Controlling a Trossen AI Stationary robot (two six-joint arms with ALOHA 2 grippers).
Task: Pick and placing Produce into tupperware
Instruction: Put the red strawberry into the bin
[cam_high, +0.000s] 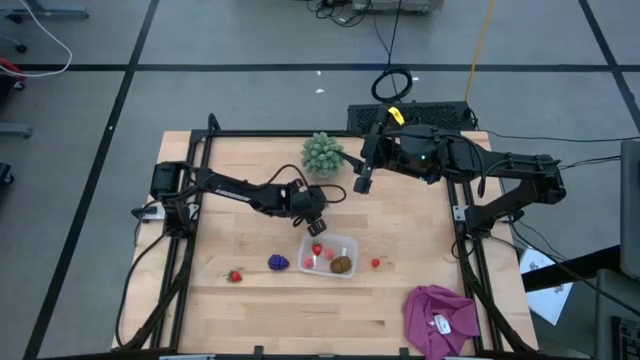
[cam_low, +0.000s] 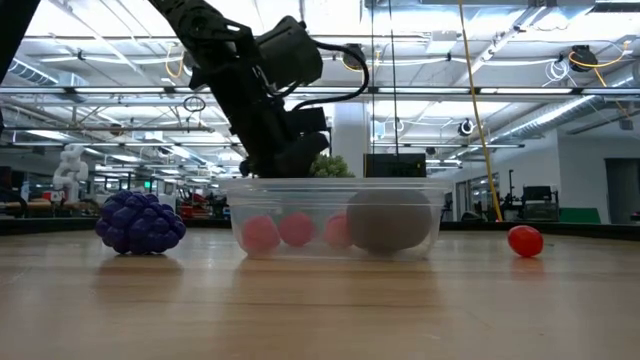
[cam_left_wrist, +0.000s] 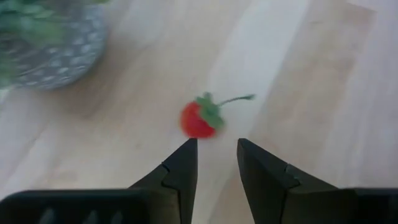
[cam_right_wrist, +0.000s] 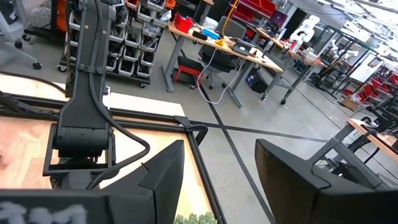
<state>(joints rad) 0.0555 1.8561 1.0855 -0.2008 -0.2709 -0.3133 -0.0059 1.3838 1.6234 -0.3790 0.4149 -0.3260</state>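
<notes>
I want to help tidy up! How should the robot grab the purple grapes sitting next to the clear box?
Probably from straight above, fingers closing on the two sides of the grape cluster at its widest middle. It is a low, bumpy, rounded lump resting on the table, with bare wood around it. Keep the fingers off the tupperware side, which sits close by.

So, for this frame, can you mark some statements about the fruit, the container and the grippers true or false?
1. The kiwi is inside the container. True.
2. The grapes are in the container. False: they sit on the table beside it, on the left arm's side.
3. A small red fruit lies on the table on the container's other side. True.
4. The right gripper holds the green spiky ball. False: it is open and empty, beside the ball.
5. The left gripper is close to the container. True.
</notes>
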